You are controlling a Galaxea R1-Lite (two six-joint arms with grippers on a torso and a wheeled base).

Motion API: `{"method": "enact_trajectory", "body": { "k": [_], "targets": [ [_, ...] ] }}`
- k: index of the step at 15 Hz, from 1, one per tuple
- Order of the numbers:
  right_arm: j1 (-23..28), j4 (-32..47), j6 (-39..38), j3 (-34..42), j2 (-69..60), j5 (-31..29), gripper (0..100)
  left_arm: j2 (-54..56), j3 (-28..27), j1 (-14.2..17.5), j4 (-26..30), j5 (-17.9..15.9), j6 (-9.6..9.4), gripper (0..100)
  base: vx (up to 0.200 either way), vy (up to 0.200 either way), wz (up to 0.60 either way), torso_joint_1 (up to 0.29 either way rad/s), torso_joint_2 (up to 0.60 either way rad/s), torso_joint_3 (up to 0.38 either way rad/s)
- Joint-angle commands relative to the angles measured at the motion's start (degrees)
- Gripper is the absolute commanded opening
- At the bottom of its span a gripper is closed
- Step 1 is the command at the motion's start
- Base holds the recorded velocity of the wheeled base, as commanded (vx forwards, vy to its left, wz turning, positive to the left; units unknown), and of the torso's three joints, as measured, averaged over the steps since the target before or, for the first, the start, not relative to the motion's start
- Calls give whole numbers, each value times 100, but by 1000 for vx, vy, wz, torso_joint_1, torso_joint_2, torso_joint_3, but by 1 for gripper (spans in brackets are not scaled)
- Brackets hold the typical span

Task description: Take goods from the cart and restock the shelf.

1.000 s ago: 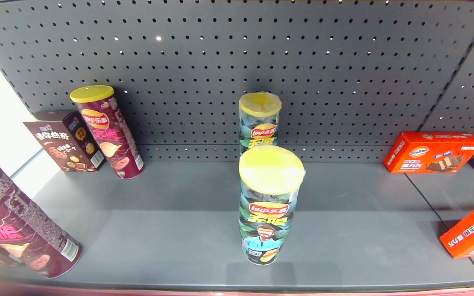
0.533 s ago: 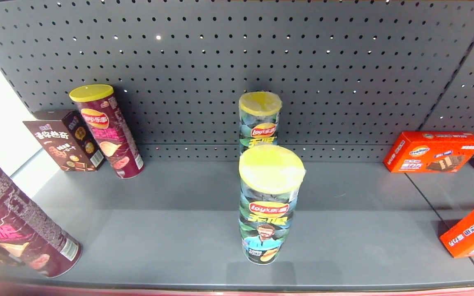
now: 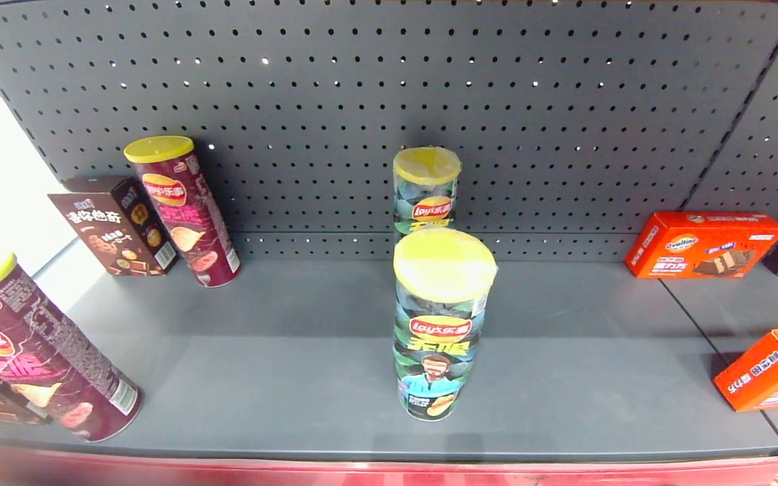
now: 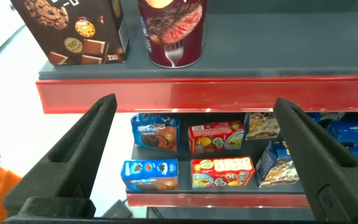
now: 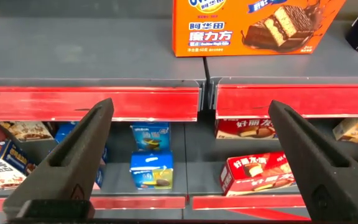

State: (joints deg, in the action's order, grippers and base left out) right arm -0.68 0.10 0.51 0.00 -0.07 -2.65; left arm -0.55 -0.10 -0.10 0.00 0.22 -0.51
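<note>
Two green chip cans with yellow lids stand upright mid-shelf, one at the front [image 3: 442, 324] and one behind it [image 3: 426, 192] by the pegboard. My left gripper [image 4: 194, 162] is open and empty, low in front of the shelf's red front edge [image 4: 229, 94], below a maroon can [image 4: 173, 31] and a brown cookie box [image 4: 73, 28]. My right gripper [image 5: 191, 162] is also open and empty, before the red edge [image 5: 92, 102] under an orange chocolate box [image 5: 253, 25].
On the grey shelf [image 3: 294, 364], maroon cans stand at back left [image 3: 183, 209] and front left [image 3: 38, 351], beside a brown box [image 3: 112, 223]. Orange boxes lie at right [image 3: 703, 243] [image 3: 767, 368]. Bare shelf lies either side of the green cans. Lower shelves hold several small boxes [image 4: 219, 137].
The whole head picture has shifted, with more of the red front edge showing, so the camera moved. Nothing on the shelf has changed place.
</note>
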Motion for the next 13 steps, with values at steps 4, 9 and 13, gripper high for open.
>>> {"method": "enact_trajectory", "body": {
  "k": [4, 9, 13],
  "targets": [
    [-2, -1, 2, 0, 7, 1, 100, -7, 1, 1, 0, 4, -2, 100, 0, 0, 0, 0, 0, 0],
    [-2, -1, -7, 0, 7, 1, 100, -7, 1, 1, 0, 4, -2, 100, 0, 0, 0, 0, 0, 0],
    [-2, -1, 2, -9, 7, -8, 100, -7, 1, 1, 0, 4, -2, 100, 0, 0, 0, 0, 0, 0]
  ]
}}
